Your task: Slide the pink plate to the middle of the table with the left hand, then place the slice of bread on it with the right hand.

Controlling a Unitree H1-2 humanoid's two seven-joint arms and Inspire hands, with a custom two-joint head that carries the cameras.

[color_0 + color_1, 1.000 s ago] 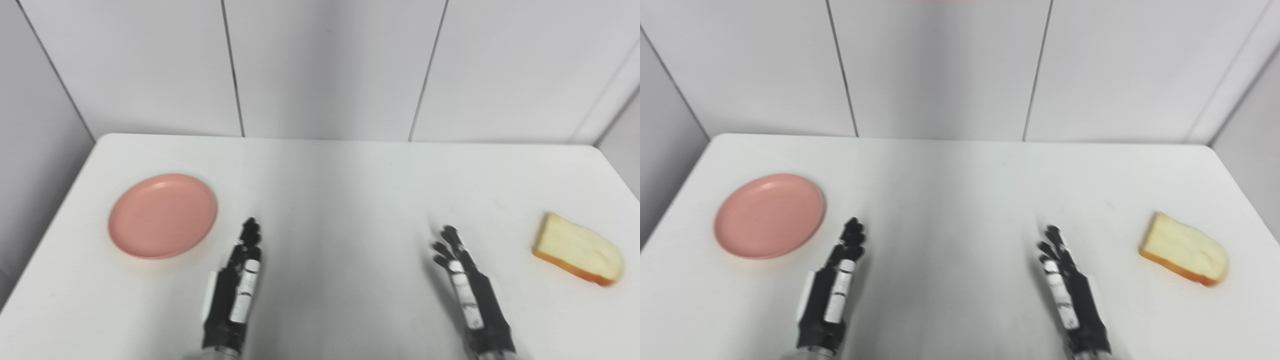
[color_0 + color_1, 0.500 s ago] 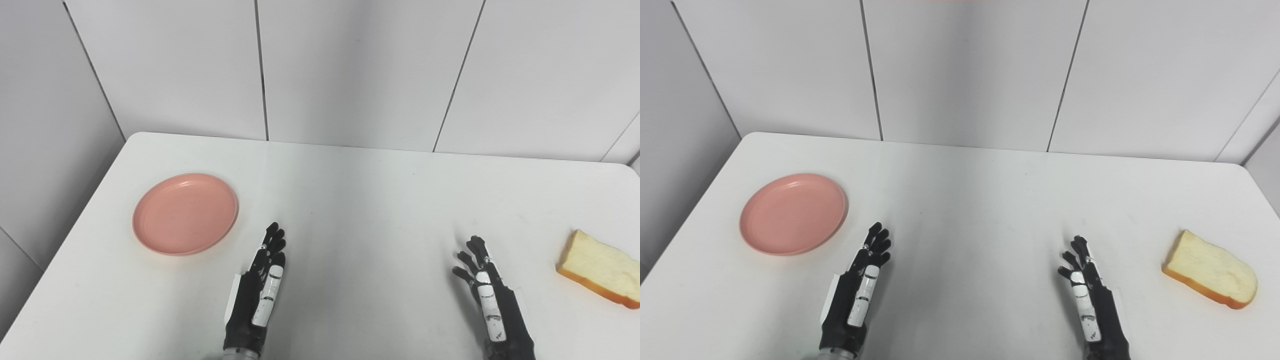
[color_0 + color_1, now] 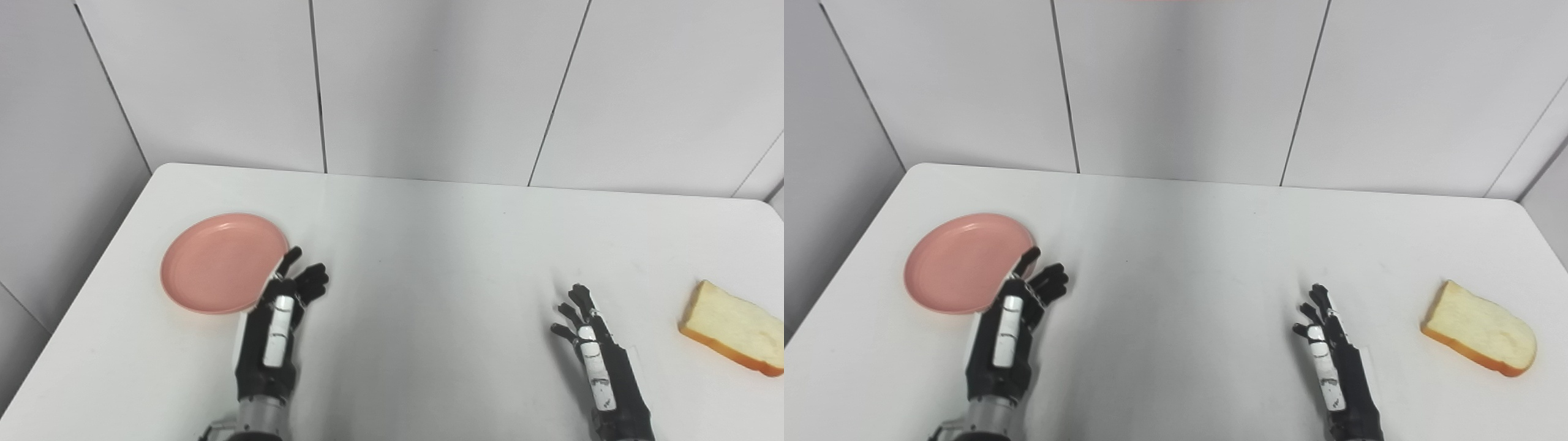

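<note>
The pink plate (image 3: pixel 217 260) lies flat on the left side of the white table (image 3: pixel 429 245). My left hand (image 3: pixel 275 318) hovers at the plate's near right rim, open, fingers spread, its upper fingertips overlapping the rim in view; whether they touch it I cannot tell. The slice of bread (image 3: pixel 732 324) lies near the table's right edge. My right hand (image 3: pixel 591 343) rests open at the front right, well left of the bread, holding nothing.
Grey wall panels (image 3: pixel 429 86) stand right behind the table's far edge. The table's left edge runs close to the plate, and the right edge close to the bread.
My left hand has risen and moved forward and left to the plate's rim, fingers spreading. The camera shifted earlier. The right hand, plate and bread have stayed in place.
</note>
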